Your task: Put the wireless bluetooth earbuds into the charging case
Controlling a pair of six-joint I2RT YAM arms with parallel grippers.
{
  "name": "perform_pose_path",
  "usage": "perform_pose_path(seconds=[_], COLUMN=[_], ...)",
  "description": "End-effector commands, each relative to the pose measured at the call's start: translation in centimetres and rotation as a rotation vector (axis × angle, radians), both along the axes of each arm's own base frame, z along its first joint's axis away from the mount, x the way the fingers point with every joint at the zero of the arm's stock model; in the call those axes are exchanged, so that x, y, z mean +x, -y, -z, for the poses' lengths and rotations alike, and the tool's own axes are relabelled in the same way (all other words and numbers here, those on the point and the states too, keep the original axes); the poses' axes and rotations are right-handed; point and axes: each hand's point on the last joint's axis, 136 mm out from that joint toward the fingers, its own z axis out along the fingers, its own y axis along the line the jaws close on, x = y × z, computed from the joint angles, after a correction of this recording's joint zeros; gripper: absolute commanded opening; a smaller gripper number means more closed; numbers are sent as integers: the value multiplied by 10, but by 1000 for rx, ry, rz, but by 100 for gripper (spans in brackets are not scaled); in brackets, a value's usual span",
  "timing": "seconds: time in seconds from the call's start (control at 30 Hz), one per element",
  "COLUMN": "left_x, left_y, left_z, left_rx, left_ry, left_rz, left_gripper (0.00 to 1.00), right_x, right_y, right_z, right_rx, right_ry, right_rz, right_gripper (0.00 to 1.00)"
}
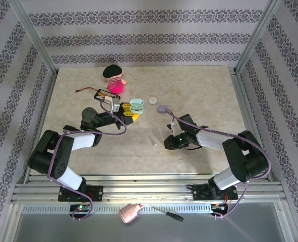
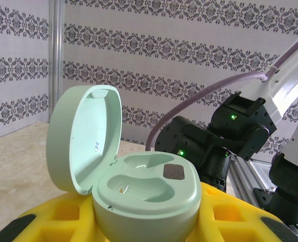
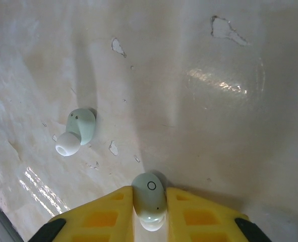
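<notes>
Right wrist view showed your right gripper pinched shut on one mint earbud, the other earbud lay loose on the table, and your left gripper clamped the open charging case, both sockets looking empty, neither bud seated yet.

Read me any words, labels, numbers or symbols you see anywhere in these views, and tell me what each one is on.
Small circle outline, no letters: on the mint earbud gripped in the right end effector.
Tiny blue print: inside the open lid of the mint charging case, too small to read.
No readable words or numbers elsewhere.
</notes>
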Motion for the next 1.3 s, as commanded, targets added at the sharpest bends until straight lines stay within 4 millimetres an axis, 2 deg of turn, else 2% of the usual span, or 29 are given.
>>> perform_pose_path(seconds=[0.0, 0.13, 0.3, 0.63, 1.1, 1.27], left_x=[-3, -2, -2, -3, -2, -4], left_y=[-6, -5, -5, -6, -5, -5], left_z=[-12, -11, -12, -12, -13, -15], left_rx=[-12, -12, -13, -15, -16, -17], left_ry=[63, 60, 61, 55, 57, 59], left_rz=[-5, -5, -6, -5, 1, 4], left_gripper=[24, 24, 24, 25, 25, 25], right_x=[2, 2, 3, 4, 11, 14], right_y=[-4, -4, -1, -6, -8, -11], right_z=[-4, -9, -7, 0, 0, -4], right_rx=[7, 4, -14, -6, -4, 5], right_ry=[6, 25, 38, 15, 20, 27], right_rz=[-5, 0, 20, 4, 1, -6], right_gripper=[16, 13, 20, 28, 32, 30])
